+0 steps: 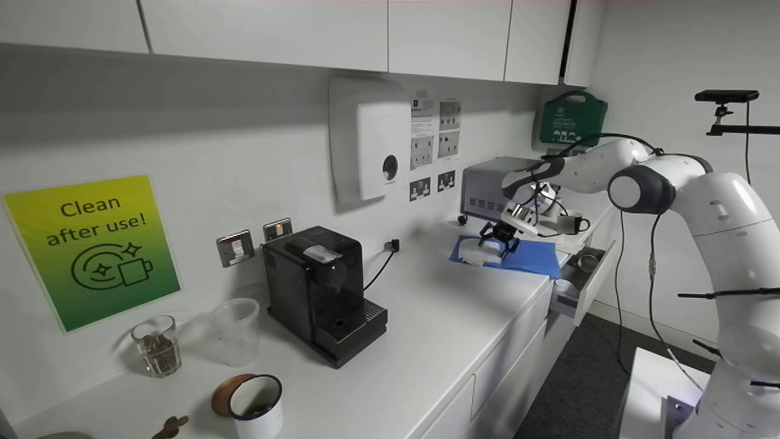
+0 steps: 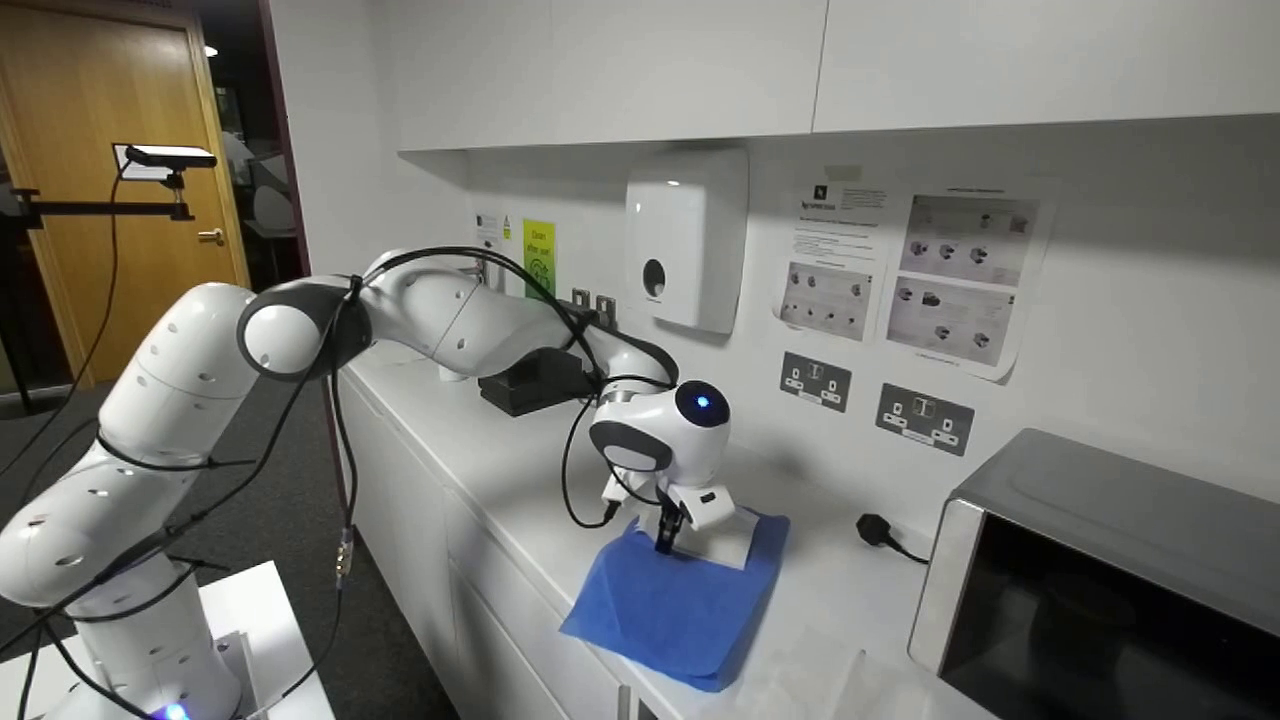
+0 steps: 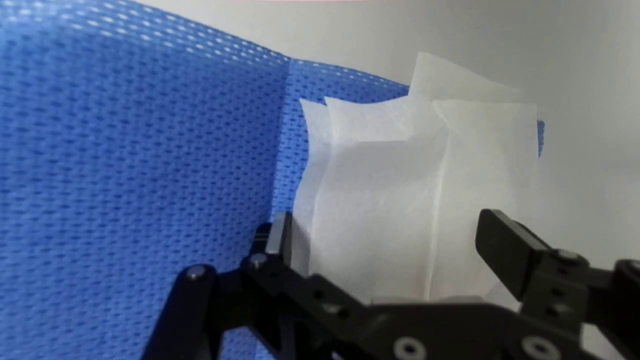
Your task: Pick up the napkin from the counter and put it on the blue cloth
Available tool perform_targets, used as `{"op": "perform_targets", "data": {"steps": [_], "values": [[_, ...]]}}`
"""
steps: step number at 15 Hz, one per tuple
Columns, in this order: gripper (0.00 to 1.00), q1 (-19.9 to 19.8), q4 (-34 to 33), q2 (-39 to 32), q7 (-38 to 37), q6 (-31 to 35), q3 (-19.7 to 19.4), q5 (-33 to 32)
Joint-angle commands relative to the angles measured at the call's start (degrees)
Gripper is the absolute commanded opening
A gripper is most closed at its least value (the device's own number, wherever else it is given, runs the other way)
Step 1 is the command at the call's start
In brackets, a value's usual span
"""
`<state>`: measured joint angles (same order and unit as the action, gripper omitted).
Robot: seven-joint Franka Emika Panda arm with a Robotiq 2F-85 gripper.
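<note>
The whitish napkin (image 3: 375, 190) lies folded in layers on one end of the blue cloth (image 3: 150, 175), with a corner past the cloth's edge over the white counter (image 3: 595, 165). In both exterior views the napkin (image 1: 477, 251) (image 2: 732, 540) rests on the cloth (image 1: 534, 257) (image 2: 668, 612), which lies flat on the counter (image 1: 420, 305) (image 2: 800, 610). My gripper (image 3: 387, 235) is open, pointing down, its fingers wide apart with the napkin between and below them. The gripper also shows in both exterior views (image 1: 498, 244) (image 2: 668, 532). The arm hides part of the napkin.
A grey microwave (image 1: 487, 183) (image 2: 1060, 560) stands beyond the cloth. A mug (image 1: 570, 224) stands near it, by an open drawer (image 1: 588, 283). A black coffee machine (image 1: 323, 292) stands farther along the counter, with a glass (image 1: 159, 353) and white mug (image 1: 259, 411). A plug (image 2: 875, 530) lies near the wall.
</note>
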<state>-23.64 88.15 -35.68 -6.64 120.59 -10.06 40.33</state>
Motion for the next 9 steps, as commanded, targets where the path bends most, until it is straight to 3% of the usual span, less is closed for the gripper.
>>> {"op": "perform_targets", "data": {"steps": [1, 9], "values": [[1.0, -1.5, 7.3, 5.5, 4.5, 0.4, 0.8, 2.3], [1.0, -1.5, 10.7, 8.0, 9.5, 0.3, 0.6, 3.8]]}}
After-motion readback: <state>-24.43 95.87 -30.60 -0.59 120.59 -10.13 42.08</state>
